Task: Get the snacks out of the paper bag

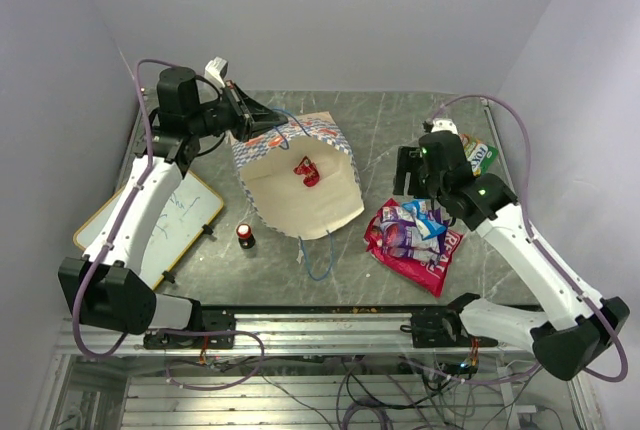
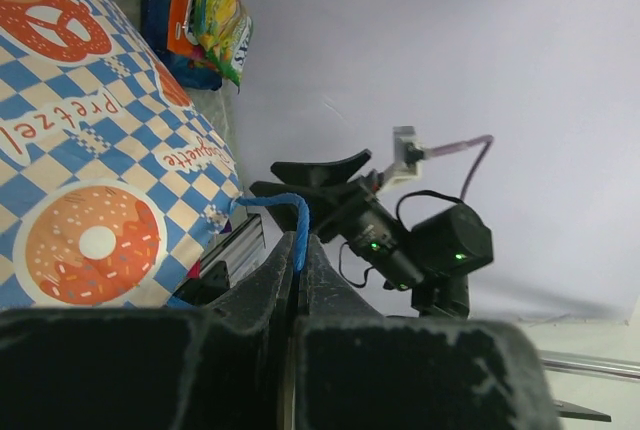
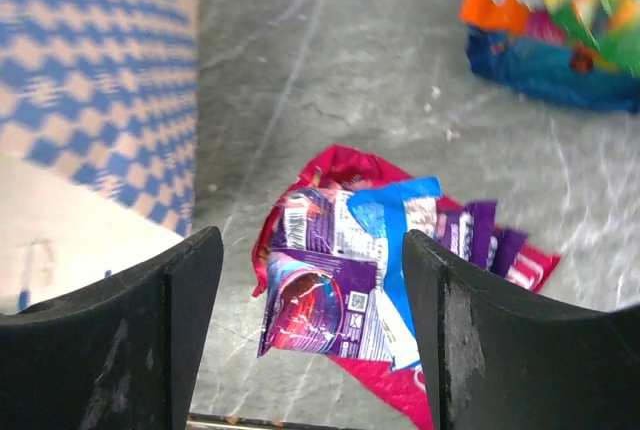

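While left claw (image 2: 297, 268) clamps paper bag's (image 1: 300, 212) cord (image 2: 285, 200), right claw (image 3: 310, 250) open, empty, over snacks (image 3: 350, 260) clear of bag

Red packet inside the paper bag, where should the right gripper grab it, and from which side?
Pinch the near edge of the red packet, reaching in through the open mouth of the paper bag, which faces the arms; it lies deep inside.

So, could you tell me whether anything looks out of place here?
The paper bag lies tipped on its side, mouth open toward the arms, with the left fingers pinching its blue cord handle. One small red item sits inside it, while the other snacks are heaped outside, beside it.
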